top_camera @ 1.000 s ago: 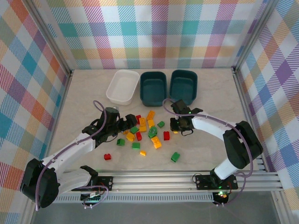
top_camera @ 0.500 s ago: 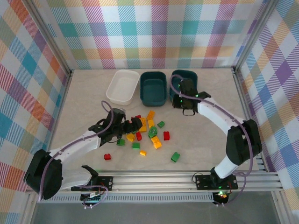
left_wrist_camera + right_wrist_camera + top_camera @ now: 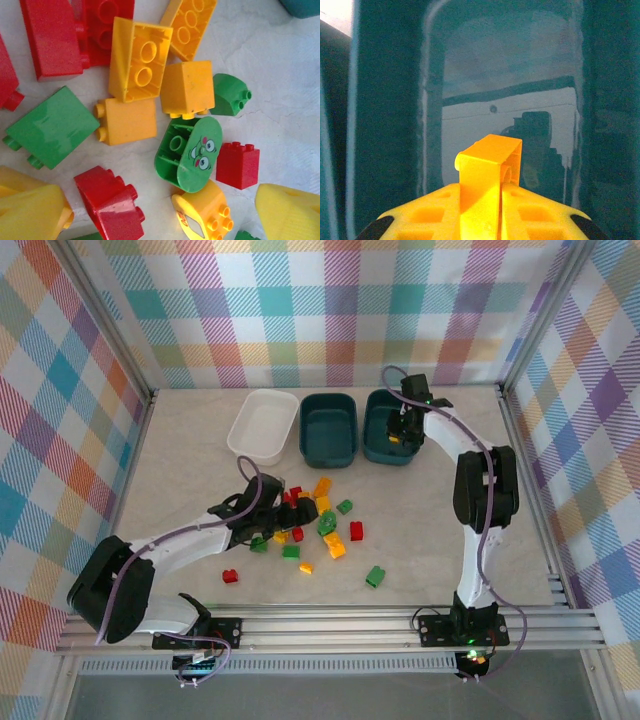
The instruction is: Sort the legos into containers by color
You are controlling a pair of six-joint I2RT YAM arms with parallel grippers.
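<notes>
Above the right teal tub, newly arrived right gripper clamps orange brick; left gripper seemingly splayed.

A white rounded plastic tub and two dark teal tubs are lined up at the far side. Small red, green and yellow-orange studded bricks are scattered nearer. One yellow-orange brick is held over the right teal tub.

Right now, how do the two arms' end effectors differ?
The left end effector is open and empty, over the loose plastic bricks; the right end effector is shut on a yellow-orange plastic brick over the rightmost dark teal plastic tub. Both have yellow fingers.
</notes>
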